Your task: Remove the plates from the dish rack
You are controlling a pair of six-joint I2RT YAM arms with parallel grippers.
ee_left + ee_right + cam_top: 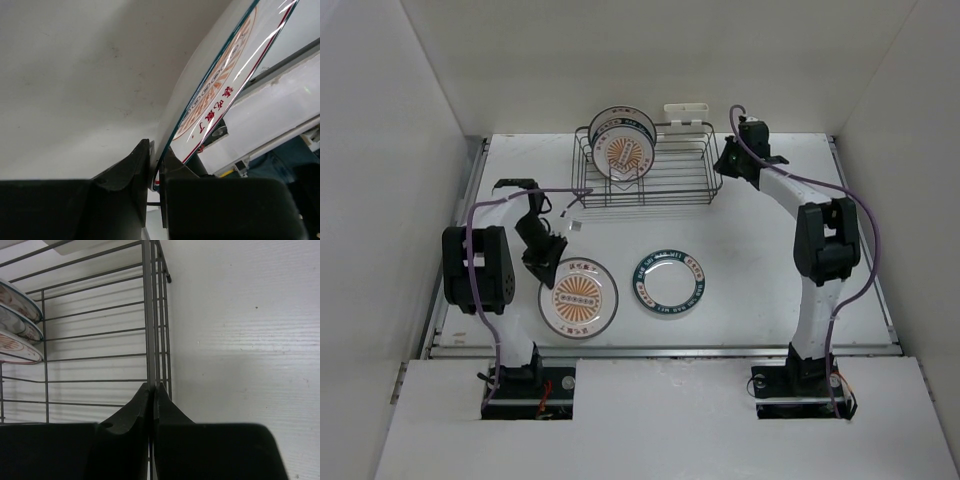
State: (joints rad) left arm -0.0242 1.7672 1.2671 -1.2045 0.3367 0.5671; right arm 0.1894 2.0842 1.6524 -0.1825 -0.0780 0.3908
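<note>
left fingers (pixel 125 182) clamped tight on the rim of the sunburst plate (pixel 578 298), near-left on the surface (pixel 750 300) | teal-rimmed plate (pixel 669 281) flat just beside it | right fingers (pixel 131 412) pinched shut on the rack (pixel 650 185) end wire | other plates (pixel 620 143) upright in its left end

Open table (pixel 780 290) right of teal-rimmed plate (pixel 668 281), sunburst plate (pixel 579 297) at its left, upright plates (pixel 623 145) in dish rack's left end

Two plates (pixel 578 297) sit before the dish rack (pixel 670 188); perhaps three inside.
</note>
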